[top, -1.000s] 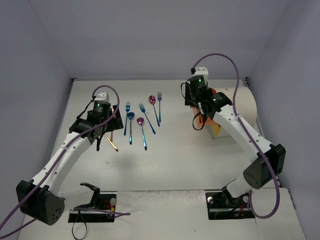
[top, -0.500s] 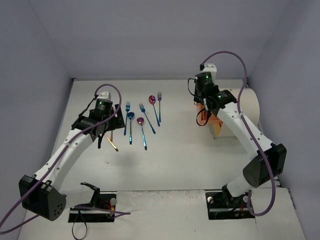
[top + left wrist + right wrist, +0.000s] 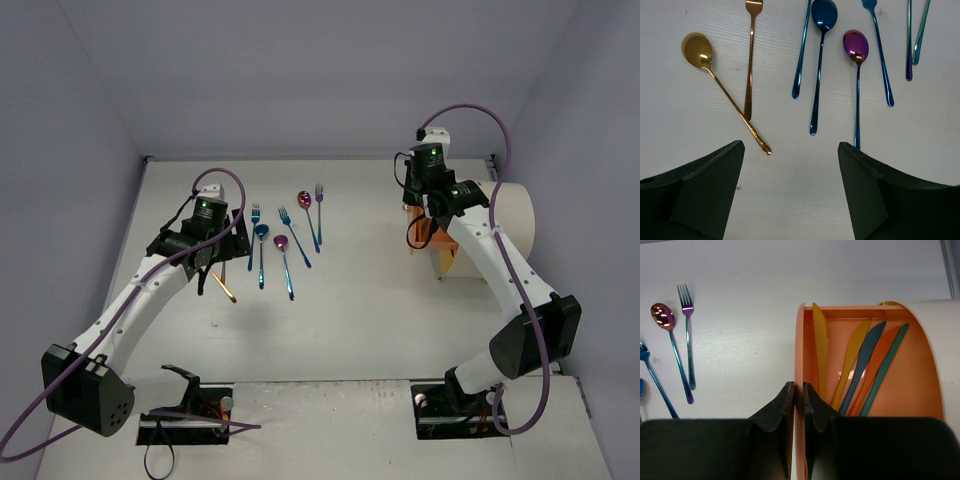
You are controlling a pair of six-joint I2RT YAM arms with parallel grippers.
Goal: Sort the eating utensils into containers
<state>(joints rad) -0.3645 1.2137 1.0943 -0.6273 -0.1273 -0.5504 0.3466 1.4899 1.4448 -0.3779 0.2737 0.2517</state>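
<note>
Several utensils lie on the white table: a gold spoon (image 3: 722,87), a gold fork (image 3: 750,55), a blue spoon (image 3: 821,50), a purple spoon (image 3: 856,47) and blue forks (image 3: 295,235). My left gripper (image 3: 790,147) is open and empty well above the table, near the gold spoon's handle tip. My right gripper (image 3: 798,386) is shut on the front wall of the open orange drawer (image 3: 799,340), which holds several coloured knives (image 3: 862,365). The drawer sticks out of the white cabinet (image 3: 505,215). A purple spoon (image 3: 662,314) and fork (image 3: 687,340) lie left of it.
Grey walls enclose the table on three sides. The cabinet stands near the right wall (image 3: 580,150). The arm bases (image 3: 185,415) sit at the near edge.
My right arm has moved right and towards the back, now gripping the drawer front, and the cabinet has shifted right with it. My left gripper has hardly moved.
</note>
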